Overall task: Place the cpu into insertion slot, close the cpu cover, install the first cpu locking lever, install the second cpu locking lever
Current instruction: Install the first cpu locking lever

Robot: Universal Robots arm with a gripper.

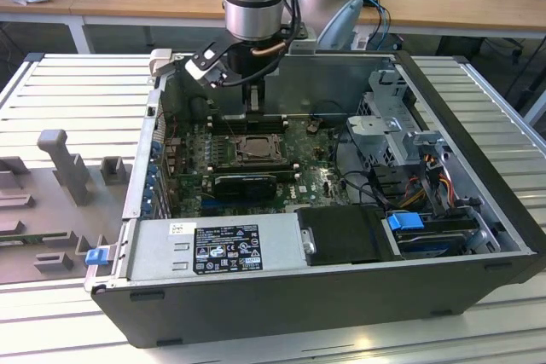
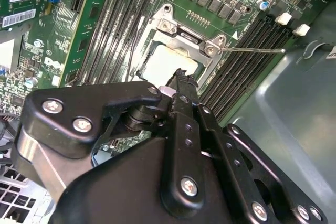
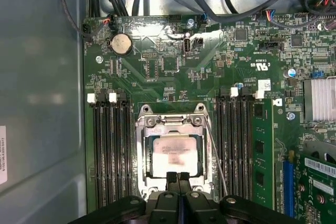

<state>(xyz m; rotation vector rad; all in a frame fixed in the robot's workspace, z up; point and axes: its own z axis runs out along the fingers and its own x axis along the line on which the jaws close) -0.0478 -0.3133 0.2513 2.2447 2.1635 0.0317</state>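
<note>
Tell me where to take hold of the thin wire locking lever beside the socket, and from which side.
Probably near its free end: the lever is a thin straight wire angling away from the cpu cover towards the memory slots, so its end stands clear. Come from above, jaws straddling the wire across its length.

Slatted table (image 1: 77, 83) carries the computer case (image 1: 299, 304) (grey fixtures (image 1: 64, 164) beside).

Your black gripper (image 2: 181, 75), fingers pressed together, hangs just over the pale silvery square cpu (image 2: 167, 61), which the silvery metal cpu cover (image 2: 190, 38) frames; a thin steel lever (image 2: 252, 50) juts out sideways.
</note>
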